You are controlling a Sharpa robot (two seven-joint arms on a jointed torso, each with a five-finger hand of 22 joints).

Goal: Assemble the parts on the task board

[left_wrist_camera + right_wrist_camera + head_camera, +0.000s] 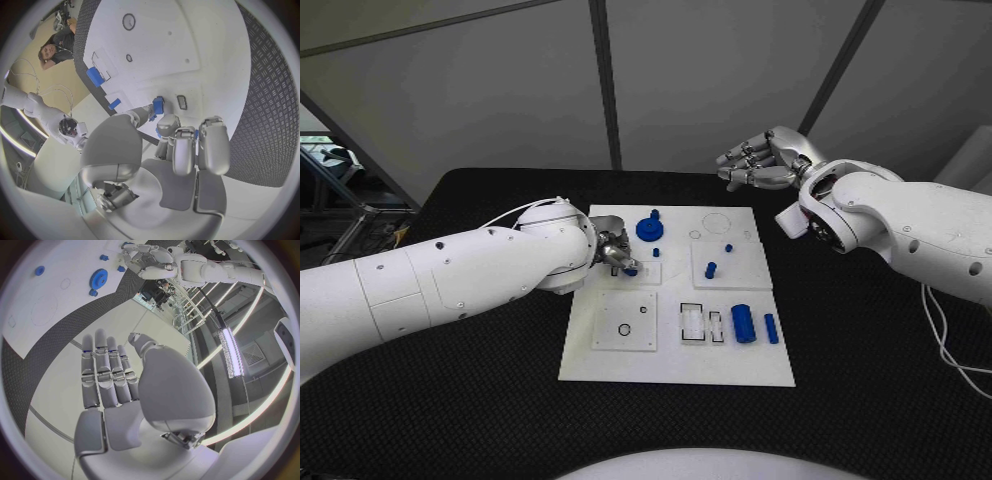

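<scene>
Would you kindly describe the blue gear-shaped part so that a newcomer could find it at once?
Start at the white rectangular task board in the middle of the black table. Go to its far edge, left of centre, beyond the left hand. The blue gear-shaped part sits there: it is the widest blue piece and alone has a toothed round rim, unlike the small plain pegs nearby.

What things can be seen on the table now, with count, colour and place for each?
table: one, black, under everything.
task board: one, white, middle of the table.
gear: one, blue, far part of the board.
small pegs: four, blue, far half of the board.
cylinder: one, blue, near right part of the board.
bar: one, blue, right beside the cylinder.
small blue part: one, pinched by the left hand.
left hand: over the board's left side.
right hand: raised beyond the board, holding nothing.
</scene>
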